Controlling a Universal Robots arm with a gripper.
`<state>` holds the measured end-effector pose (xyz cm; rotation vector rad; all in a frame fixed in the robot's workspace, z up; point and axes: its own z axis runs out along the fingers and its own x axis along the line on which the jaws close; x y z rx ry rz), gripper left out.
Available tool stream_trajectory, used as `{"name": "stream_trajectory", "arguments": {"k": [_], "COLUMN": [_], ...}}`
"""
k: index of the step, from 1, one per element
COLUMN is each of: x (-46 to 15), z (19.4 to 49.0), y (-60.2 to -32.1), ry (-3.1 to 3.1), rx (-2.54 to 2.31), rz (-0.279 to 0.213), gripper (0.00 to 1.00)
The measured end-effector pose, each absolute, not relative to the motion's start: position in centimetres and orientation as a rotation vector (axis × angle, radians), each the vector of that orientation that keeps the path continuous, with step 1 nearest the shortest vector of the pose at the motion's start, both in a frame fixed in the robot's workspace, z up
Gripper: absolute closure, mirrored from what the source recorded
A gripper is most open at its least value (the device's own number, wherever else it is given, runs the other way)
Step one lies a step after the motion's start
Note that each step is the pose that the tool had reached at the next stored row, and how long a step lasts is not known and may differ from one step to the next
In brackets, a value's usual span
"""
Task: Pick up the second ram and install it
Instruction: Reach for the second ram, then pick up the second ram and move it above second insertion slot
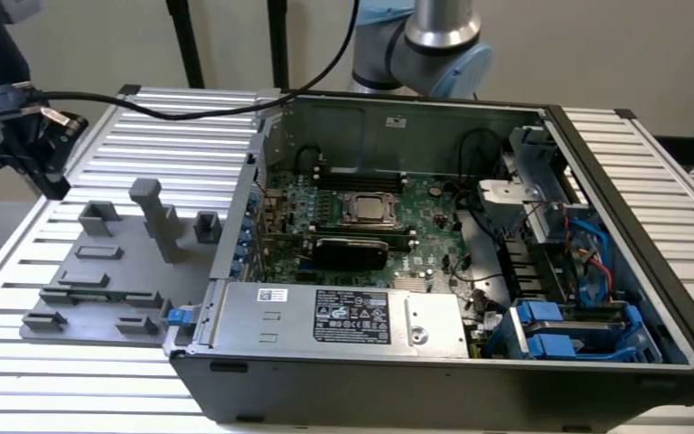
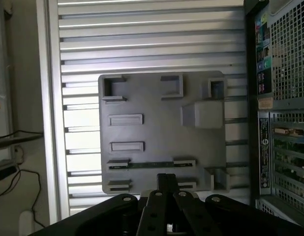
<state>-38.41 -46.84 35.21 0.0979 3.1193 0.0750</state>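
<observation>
Computer case (image 1: 444, 389) sits open on a slatted table (image 1: 82, 380), with a grey fixture plate (image 1: 130, 276) beside it on the exterior view's left. Seen from the wrist, the gripper (image 2: 165, 179) hangs over that plate, fingers pressed together and holding nothing. The second ram (image 2: 142, 165) stands on edge between two small holders on the plate.

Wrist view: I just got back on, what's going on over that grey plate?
The gripper is shut, with nothing visible in it, and hovers above the grey fixture plate on the slatted table, beside the open computer case. The second ram, a thin green strip, sits on edge between its holders on the plate. It is the thing nearest the gripper and has not yet been picked up.
</observation>
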Motion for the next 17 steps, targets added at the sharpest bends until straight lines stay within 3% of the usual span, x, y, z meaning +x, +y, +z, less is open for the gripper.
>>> {"name": "stream_trajectory", "arguments": {"k": [17], "x": [-40.4], "z": [34.3], "y": [-46.8], "ry": [3.121], "rx": [0.068], "rz": [0.075], "gripper": [0.89]}}
